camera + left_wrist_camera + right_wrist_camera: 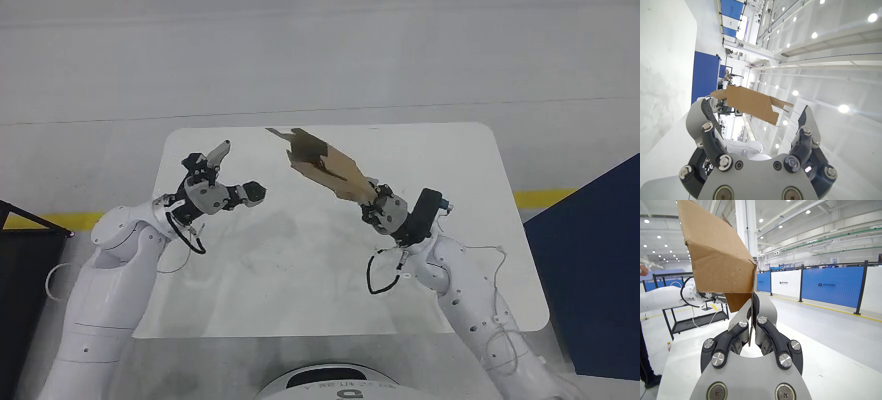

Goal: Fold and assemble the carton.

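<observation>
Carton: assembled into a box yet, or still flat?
Partly folded, not assembled. The carton shows panels bent along a crease with flaps loose; the right gripper has its jaws shut on one edge.

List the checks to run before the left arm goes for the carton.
1. Right gripper shut on the carton edge: ok.
2. Left gripper open and empty: ok.
3. Left gripper apart from the carton: ok.
4. The carton lifted off the table: ok.
5. The carton opened into a box shape: not ok, only partly folded.
6. Grip firm enough for folding: cannot tell.
</observation>
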Robot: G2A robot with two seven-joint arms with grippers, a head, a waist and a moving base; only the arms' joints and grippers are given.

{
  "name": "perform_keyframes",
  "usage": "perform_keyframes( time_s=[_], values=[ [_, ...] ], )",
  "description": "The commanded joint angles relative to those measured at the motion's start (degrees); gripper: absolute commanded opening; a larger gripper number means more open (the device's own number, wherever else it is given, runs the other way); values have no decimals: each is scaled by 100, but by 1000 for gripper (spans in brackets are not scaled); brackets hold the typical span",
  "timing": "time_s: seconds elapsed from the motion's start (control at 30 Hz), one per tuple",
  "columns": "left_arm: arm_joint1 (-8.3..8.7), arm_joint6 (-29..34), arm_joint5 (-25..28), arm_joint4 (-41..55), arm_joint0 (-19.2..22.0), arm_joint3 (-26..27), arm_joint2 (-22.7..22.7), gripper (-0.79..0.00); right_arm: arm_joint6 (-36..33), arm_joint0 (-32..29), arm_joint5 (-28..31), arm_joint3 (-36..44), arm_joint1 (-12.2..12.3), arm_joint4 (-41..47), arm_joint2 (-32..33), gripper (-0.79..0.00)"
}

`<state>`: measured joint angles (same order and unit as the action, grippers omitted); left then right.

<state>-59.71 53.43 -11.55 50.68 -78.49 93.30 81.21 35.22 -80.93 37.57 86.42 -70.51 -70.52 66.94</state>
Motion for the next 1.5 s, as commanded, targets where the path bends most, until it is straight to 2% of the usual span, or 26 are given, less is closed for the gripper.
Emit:
perform_keyframes(
  time_s=[0.0,0.17,0.43,0.73,0.9,1.07,1.1,1.23,1.3,1.47],
  values=[
    [-12,84,7,-94,22,60,-160,0,-134,42,-185,-88,-11,88,10,-785],
    [-19,-48,-25,-362,57,383,-300,0,-323,-7,-924,7,-7,-461,46,-785],
    [11,-582,-310,-706,40,970,-165,0,-408,-258,-1647,272,21,-1264,52,-785],
    [10,-1011,-732,-954,97,985,-284,0,-367,-557,-2058,491,64,-1745,147,-785],
    [16,-984,-973,-1061,172,967,-390,0,-436,-686,-2191,601,96,-2013,221,-785],
    [38,-919,-1241,-1423,268,918,-537,-86,-574,-792,-2254,718,122,-2245,250,-785],
    [40,-927,-1287,-1478,283,908,-568,-160,-581,-803,-2243,729,125,-2263,248,-785],
    [49,-994,-1511,-1719,374,849,-684,-292,-552,-831,-2184,754,135,-2309,228,-785],
    [55,-1007,-1564,-1781,425,815,-689,-397,-504,-851,-2153,770,140,-2288,229,-785],
    [89,-857,-1744,-2024,498,691,-725,-474,-174,-964,-1808,871,172,-2106,277,-785]
  ],
)
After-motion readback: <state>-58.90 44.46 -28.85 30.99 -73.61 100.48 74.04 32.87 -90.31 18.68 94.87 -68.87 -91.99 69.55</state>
